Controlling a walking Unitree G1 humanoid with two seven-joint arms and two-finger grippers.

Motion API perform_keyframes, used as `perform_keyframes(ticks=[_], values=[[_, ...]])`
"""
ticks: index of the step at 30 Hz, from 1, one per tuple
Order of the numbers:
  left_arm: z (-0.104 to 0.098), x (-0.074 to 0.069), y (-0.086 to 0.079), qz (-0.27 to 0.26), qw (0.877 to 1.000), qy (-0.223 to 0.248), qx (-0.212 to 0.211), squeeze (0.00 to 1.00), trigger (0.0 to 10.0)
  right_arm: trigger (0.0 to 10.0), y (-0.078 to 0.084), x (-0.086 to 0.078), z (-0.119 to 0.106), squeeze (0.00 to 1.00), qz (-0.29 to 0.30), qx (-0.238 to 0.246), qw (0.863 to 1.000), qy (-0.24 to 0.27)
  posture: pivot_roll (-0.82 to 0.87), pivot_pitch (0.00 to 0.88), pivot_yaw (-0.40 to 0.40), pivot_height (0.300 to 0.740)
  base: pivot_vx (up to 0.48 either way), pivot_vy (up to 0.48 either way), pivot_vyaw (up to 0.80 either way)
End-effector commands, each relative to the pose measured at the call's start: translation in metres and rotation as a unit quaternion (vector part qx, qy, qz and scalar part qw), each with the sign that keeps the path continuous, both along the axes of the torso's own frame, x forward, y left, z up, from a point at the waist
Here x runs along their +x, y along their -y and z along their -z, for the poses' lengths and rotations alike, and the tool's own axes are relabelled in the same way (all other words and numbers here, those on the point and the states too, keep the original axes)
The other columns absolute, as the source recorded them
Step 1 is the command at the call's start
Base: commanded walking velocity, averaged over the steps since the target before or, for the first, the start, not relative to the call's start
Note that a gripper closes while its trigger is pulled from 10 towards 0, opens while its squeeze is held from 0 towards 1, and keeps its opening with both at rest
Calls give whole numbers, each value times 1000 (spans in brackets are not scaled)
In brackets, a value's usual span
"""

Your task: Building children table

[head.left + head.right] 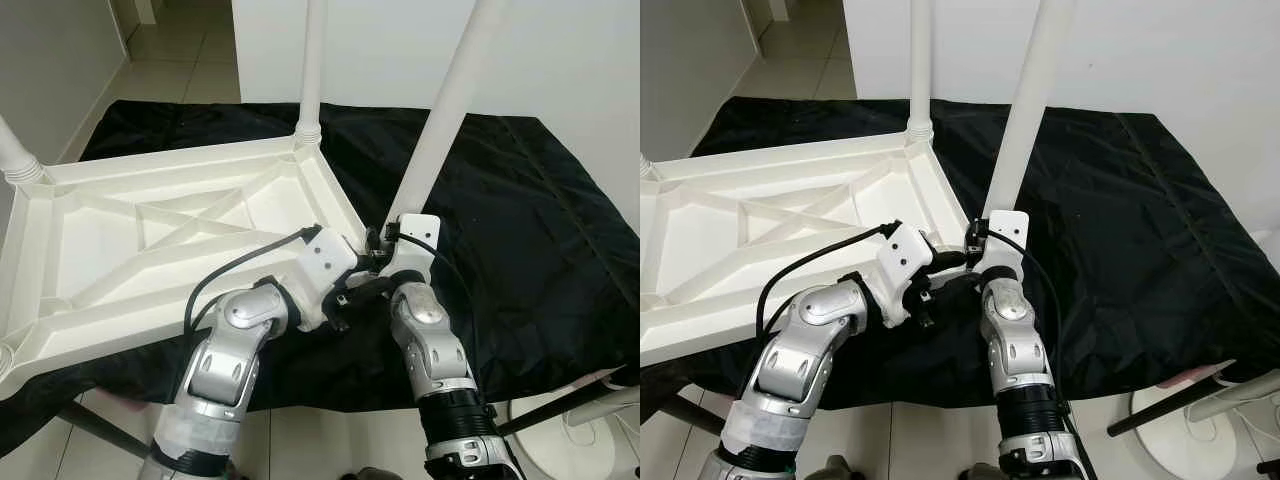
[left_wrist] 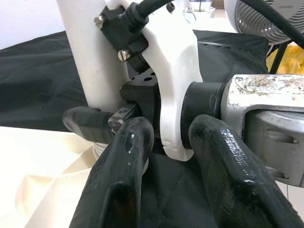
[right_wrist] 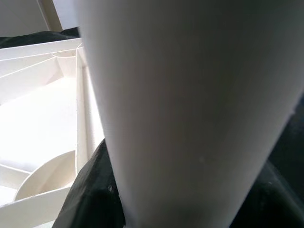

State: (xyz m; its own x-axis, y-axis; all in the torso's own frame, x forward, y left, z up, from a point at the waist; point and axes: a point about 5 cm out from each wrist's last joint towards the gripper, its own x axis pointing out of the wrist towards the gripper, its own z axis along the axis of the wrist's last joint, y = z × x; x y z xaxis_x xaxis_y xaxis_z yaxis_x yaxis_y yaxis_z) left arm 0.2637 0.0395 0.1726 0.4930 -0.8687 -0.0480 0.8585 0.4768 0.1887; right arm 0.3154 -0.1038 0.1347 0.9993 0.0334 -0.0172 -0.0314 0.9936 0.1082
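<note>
You are seating the leg (image 1: pixel 452 100) into the near corner of the upturned tabletop (image 1: pixel 150 240) on the black cloth (image 1: pixel 520 220). The right gripper (image 1: pixel 378 262) is clamping the leg; the left gripper (image 2: pixel 166 156) is spread beside it, empty. Keep the leg vertical while pressing.

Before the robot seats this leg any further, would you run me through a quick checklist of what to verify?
1. Tabletop lying upside down on the black cloth: ok.
2. Far legs standing upright in their corner sockets: ok.
3. Right gripper closed around the near leg: ok.
4. Near leg straight over its corner socket: not ok, it leans to the right.
5. Near leg's end fully in its socket: cannot tell, the grippers hide it.
6. Left gripper clear of the right wrist: not ok, its fingers sit right against it.
</note>
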Motion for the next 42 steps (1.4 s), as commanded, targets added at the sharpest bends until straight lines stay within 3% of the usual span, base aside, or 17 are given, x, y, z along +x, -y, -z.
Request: perform_keyframes(ticks=[1,10,11,13,14,17,21,29,33,34,36,37,38,39,40,41,42], values=[[-2,5,-4,-72,997,12,-9,0,10000,10000,0,-4,5,1000,-12,17,1000,-9,-30,0,-38,740,0,0,0],[-2,5,-3,-72,997,12,-11,0,10000,10000,10,-5,0,1000,-45,19,999,3,-31,0,-40,740,0,0,0],[-2,4,-3,-72,997,12,-11,0,10000,10000,20,-4,4,804,-73,10,997,-5,-33,0,-40,740,0,0,0],[-2,4,-3,-72,997,12,-11,0,10000,10000,22,-4,5,804,-79,8,997,-7,-33,0,-40,740,0,0,0],[-2,3,-4,-72,997,11,-11,0,10000,10000,26,-4,5,0,-98,-4,995,-4,-33,0,-40,740,0,0,0],[-1,3,-5,-71,997,9,-10,0,10000,10000,33,-4,4,0,-155,-19,988,7,-36,0,-40,740,0,0,0],[1,2,-4,-64,998,2,-9,0,10000,10000,44,-5,3,0,-228,-86,969,33,-37,0,-40,740,0,0,0],[1,-2,-4,-42,999,13,-6,0,10000,10000,52,0,0,0,-299,-100,948,35,-30,0,-42,740,0,0,0],[1,-1,-6,-47,999,17,0,0,10000,9843,54,11,-1,0,-330,-123,935,30,-26,0,-42,740,0,0,0],[0,0,-6,-48,999,18,1,0,10000,8549,54,15,-1,0,-330,-130,935,27,-24,0,-42,740,0,0,0],[0,0,-6,-48,999,18,1,0,10000,8549,54,15,-1,0,-330,-130,935,27,-24,0,-42,740,0,0,0],[0,0,-6,-49,999,19,1,0,10000,5922,54,19,-1,0,-332,-135,933,25,-24,0,-42,740,0,0,0],[0,0,-6,-49,999,19,1,0,10000,5922,54,19,-1,0,-332,-135,933,25,-24,0,-42,740,0,0,0],[0,0,-5,-49,999,20,1,0,10000,4157,54,22,1,0,-334,-142,932,22,-21,0,-40,740,0,0,0],[-1,0,-5,-50,999,20,1,0,10000,4157,54,25,1,0,-336,-146,930,20,-17,0,-40,740,0,0,0],[-1,0,-5,-50,999,21,1,0,10000,2784,53,27,2,0,-336,-147,930,17,-13,0,-41,740,0,0,0],[-1,0,-5,-51,998,21,1,0,10000,667,53,28,3,0,-335,-150,930,12,-13,0,-41,740,0,0,0]])
